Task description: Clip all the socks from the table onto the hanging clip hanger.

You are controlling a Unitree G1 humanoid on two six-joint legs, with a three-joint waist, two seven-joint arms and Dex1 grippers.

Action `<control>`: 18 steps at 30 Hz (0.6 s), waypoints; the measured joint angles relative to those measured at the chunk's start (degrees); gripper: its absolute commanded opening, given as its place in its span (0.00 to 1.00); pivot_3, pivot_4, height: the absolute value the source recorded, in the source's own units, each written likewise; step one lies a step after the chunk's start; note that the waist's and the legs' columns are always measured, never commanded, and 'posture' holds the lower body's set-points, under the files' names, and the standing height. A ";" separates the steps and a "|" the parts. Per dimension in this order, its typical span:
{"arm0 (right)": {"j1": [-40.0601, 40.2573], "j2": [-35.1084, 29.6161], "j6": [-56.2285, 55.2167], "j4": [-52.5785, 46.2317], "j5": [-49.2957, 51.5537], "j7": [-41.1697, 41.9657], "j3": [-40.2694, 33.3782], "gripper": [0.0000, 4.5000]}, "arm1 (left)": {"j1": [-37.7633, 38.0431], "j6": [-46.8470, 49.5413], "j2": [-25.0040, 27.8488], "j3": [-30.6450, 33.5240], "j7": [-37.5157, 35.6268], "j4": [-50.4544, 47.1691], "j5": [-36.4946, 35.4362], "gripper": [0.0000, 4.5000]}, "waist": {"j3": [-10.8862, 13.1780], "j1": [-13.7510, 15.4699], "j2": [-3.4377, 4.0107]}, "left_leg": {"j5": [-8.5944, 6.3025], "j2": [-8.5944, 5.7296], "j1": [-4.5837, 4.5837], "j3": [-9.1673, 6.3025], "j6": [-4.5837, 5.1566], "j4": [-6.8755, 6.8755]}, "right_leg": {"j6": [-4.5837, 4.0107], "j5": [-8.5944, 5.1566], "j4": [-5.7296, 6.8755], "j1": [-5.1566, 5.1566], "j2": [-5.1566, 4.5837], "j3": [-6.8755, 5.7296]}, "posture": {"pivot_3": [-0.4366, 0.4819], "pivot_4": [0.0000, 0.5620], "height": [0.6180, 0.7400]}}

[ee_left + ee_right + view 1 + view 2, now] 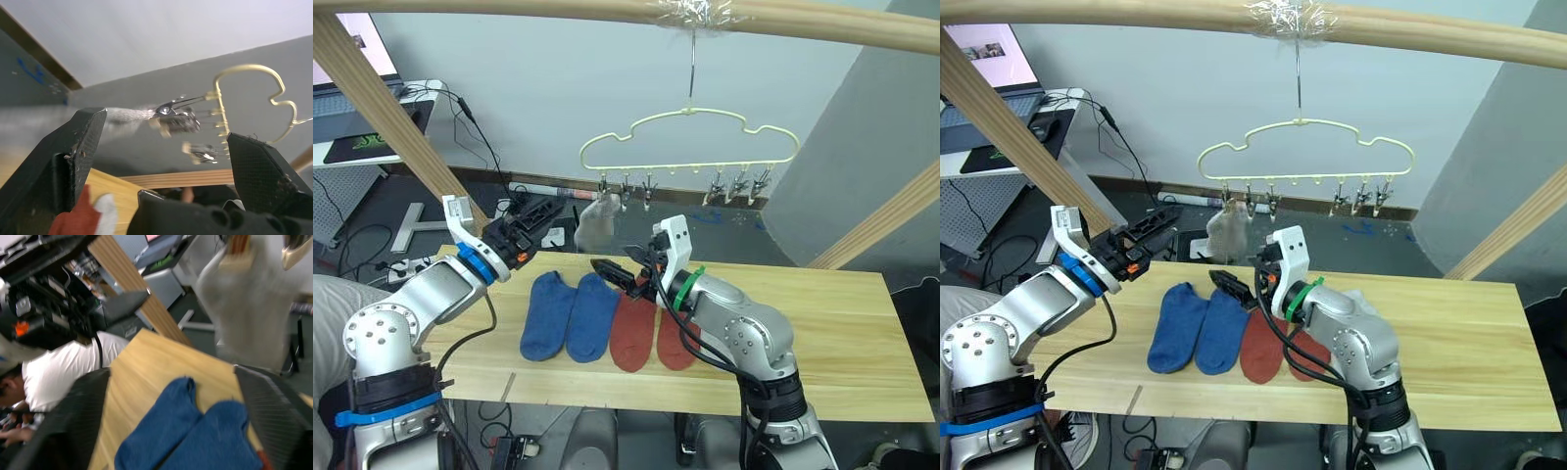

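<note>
The left gripper [530,217] hovers left of the clip hanger [690,147], jaws wide and empty. Below the hanger, two blue socks [568,314] and two rust red socks [648,333] lie side by side on the desk [822,343]. One light grey sock [595,223] hangs from the hanger's leftmost clip. The right gripper [619,274] sits low beneath the hanger over the socks, jaws wide and empty.

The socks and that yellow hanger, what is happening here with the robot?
The robot is clipping socks onto the clip hanger. One grey sock already hangs from a clip at its left end. Two blue socks and two rust red socks lie side by side on the table. The left gripper is open and raised near the hanging sock. The right gripper is open and empty just above the row of socks.
</note>
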 measured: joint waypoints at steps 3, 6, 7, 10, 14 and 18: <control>2.32 -4.27 0.07 -1.49 -0.25 0.14 0.20 1.00 | 1.55 -3.27 3.39 -1.68 -3.16 -2.01 10.92 1.00 | 0.04 0.36 0.07 | 0.00 -0.03 -0.01 0.14 0.00 -0.08 | 0.00 0.00 -0.07 -0.06 0.00 0.12 | 0.85 0.44 1.00; 3.45 -8.50 -0.44 -3.82 -0.77 0.32 0.53 1.00 | 3.04 -7.11 4.63 -4.55 -7.46 -4.59 20.80 1.00 | 0.04 0.68 0.07 | 0.00 -0.01 -0.02 0.16 -0.01 -0.18 | 0.00 0.00 -0.12 -0.11 0.00 0.13 | 0.82 0.43 1.00; 3.45 -9.42 -0.75 -4.32 -1.01 0.36 0.57 1.00 | 3.26 -7.87 4.64 -5.49 -8.88 -5.53 22.99 1.00 | 0.04 0.77 0.06 | 0.00 0.00 -0.02 0.15 -0.01 -0.20 | 0.00 0.00 -0.13 -0.11 0.00 0.11 | 0.82 0.43 1.00; 3.87 -13.37 -2.80 -6.58 -2.43 1.48 1.32 1.00 | 3.23 -11.63 4.29 -9.33 -11.80 -8.11 30.71 1.00 | 0.04 0.90 0.07 | 0.00 0.00 -0.04 0.16 -0.01 -0.22 | 0.00 0.00 -0.23 -0.10 0.00 0.12 | 0.81 0.42 1.00; 4.60 -19.46 -5.32 -11.51 -2.74 3.86 0.57 1.00 | 2.50 -19.26 2.20 -17.26 -15.10 -12.54 43.60 0.91 | 0.04 1.20 0.06 | 0.02 -0.02 -0.27 0.18 -0.03 -0.21 | 0.15 0.11 -0.62 -0.07 -0.01 0.13 | 0.78 0.41 1.00; 5.97 -23.41 -6.57 -15.15 -2.53 5.06 -1.17 1.00 | 2.28 -23.66 -2.16 -22.85 -16.27 -17.31 51.38 0.66 | 0.04 1.33 0.06 | 0.02 -0.03 -0.42 0.16 -0.04 -0.15 | -0.10 0.27 -0.64 -0.14 -0.02 0.09 | 0.77 0.41 1.00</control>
